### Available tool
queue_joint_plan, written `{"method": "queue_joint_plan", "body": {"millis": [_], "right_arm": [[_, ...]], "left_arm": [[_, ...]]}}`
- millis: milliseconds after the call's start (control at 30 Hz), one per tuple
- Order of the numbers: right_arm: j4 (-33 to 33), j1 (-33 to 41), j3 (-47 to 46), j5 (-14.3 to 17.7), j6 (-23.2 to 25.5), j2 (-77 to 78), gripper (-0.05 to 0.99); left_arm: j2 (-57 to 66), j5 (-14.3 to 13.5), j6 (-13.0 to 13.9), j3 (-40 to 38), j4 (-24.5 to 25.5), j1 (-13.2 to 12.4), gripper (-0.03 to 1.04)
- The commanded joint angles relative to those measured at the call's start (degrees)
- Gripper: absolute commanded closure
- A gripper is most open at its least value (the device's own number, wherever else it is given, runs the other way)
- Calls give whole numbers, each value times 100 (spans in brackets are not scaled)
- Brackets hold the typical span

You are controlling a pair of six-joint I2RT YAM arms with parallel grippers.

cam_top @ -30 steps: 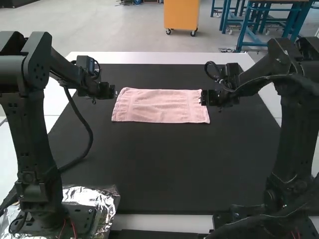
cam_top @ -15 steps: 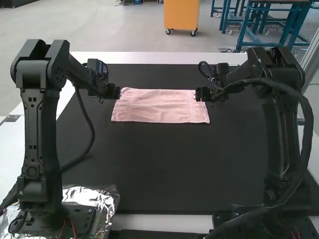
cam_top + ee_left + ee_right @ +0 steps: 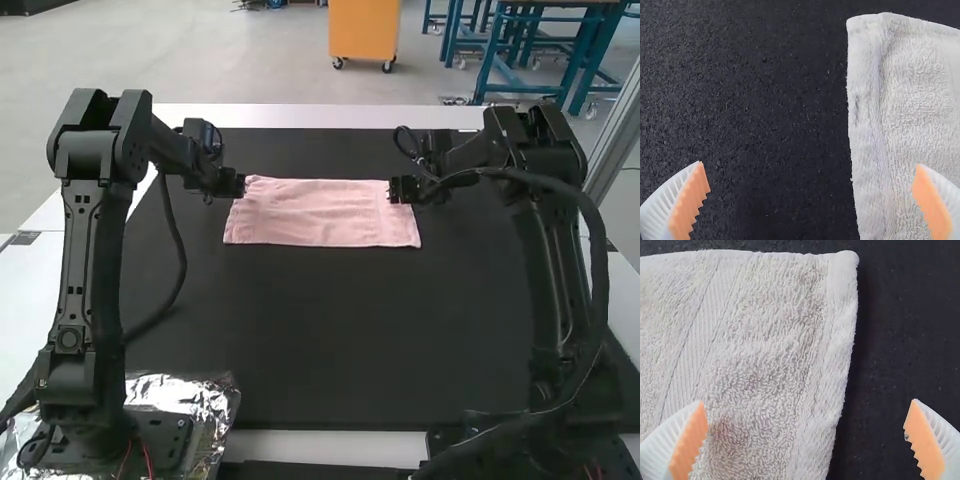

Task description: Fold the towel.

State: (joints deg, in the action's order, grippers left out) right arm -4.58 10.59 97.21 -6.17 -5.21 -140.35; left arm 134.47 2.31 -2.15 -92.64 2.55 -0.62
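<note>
- Pink towel (image 3: pixel 320 212) lies flat, a wide rectangle, on the far, middle part of the black mat (image 3: pixel 320 340) covering the worktop (image 3: pixel 320 116).
- Left claw (image 3: pixel 241 186) stands wide open at the towel's left edge, one orange pad (image 3: pixel 692 197) on either side of that edge.
- Right claw (image 3: pixel 392 190) is open too, its fingers straddling the right edge.

The towel (image 3: pixel 320 215) is pink, the mat (image 3: pixel 330 330) black, the finger pads (image 3: pixel 926 442) orange.
</note>
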Motion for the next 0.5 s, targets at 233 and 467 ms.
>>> {"method": "queue_joint_plan", "body": {"millis": [233,467], "right_arm": [[291,-57,580,178,-41,-256,3],[607,-22,624,196,-76,-352,4]], "left_arm": [[325,-72,136,-509,106,141,6],[483,-72,119,-588,343,168,7]]}}
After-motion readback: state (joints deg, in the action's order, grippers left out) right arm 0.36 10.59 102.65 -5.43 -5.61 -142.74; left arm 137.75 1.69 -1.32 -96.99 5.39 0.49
